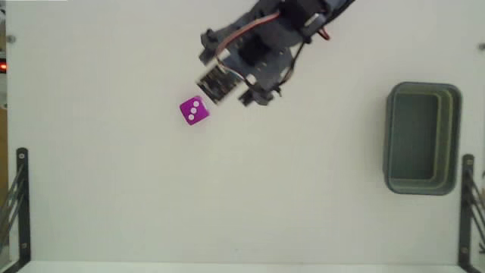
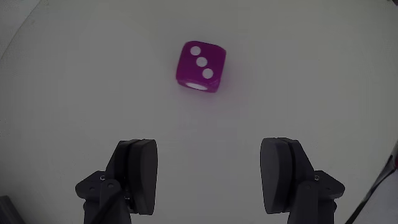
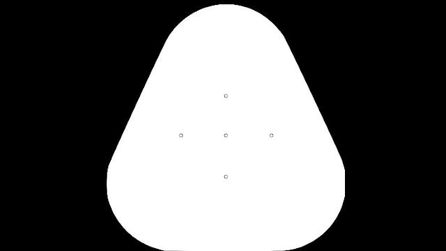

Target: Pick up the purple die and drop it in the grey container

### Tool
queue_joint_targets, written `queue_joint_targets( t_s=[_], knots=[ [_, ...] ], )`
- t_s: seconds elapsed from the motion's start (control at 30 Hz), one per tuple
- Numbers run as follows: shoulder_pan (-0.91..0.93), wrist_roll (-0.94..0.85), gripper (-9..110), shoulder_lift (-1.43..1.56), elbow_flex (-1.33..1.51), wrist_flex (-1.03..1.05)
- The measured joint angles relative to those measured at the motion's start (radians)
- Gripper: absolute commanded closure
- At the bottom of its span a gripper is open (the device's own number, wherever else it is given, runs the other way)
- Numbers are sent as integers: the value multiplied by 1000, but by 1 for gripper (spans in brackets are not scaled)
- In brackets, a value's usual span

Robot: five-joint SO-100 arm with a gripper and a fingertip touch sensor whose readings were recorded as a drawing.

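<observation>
The purple die (image 2: 201, 66) lies on the worktop (image 1: 227, 197), ahead of the jaws at twelve o'clock in the wrist view. The jaws gape wide and empty. The grey container (image 1: 422, 182) sits well apart, at three o'clock in the fixed view.

Purple die (image 1: 193, 110) left of grey container (image 1: 422, 138) (well apart).

A bare test or hobby-lab setup is suggested by a plain white counter (image 1: 114, 197), black clamp brackets (image 1: 21, 205) fixed at its edges, and exposed wiring and a small circuit board (image 1: 215, 83) seen on the arm.
</observation>
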Motion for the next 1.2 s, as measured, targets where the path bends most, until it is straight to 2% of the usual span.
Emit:
queue_joint_targets(
  t_s=[1.2],
  knots=[
    [-26, -2, -9, 0, 0, 0]
  ],
)
